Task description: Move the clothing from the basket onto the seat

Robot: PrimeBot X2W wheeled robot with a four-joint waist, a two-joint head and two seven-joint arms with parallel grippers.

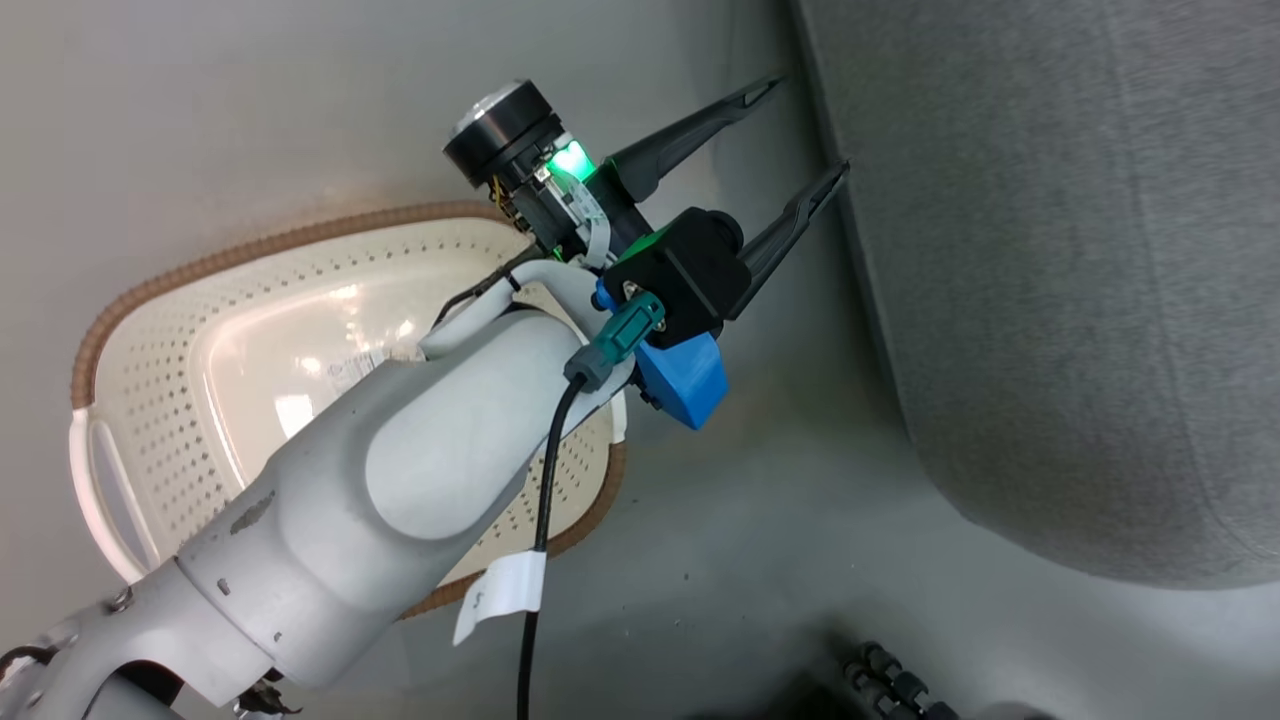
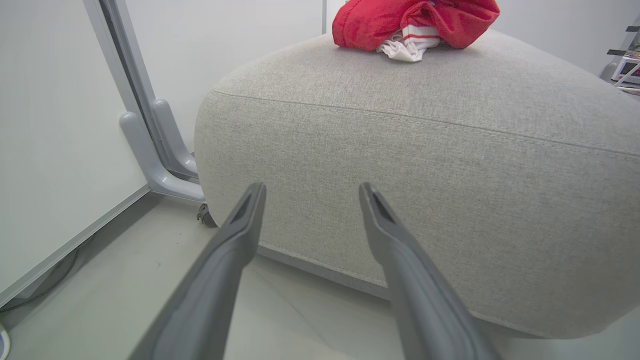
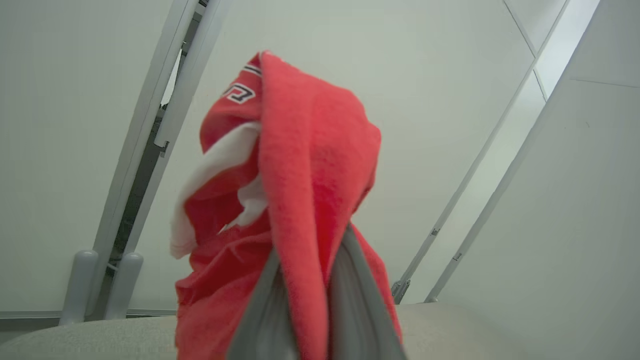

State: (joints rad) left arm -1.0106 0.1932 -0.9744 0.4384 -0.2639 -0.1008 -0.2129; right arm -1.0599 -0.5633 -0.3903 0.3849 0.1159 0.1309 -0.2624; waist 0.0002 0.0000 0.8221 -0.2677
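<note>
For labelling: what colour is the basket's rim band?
Brown rim band, clearest in the head view.

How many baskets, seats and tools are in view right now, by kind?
Basket: 1
Seat: 1
Tools: 2 (left tool open, right tool shut on the clothing)
Total: 4

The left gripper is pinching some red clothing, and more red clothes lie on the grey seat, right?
No. The right gripper is pinching the red clothing, as the right wrist view shows; the left gripper is open. More red clothes do lie on the grey seat.
</note>
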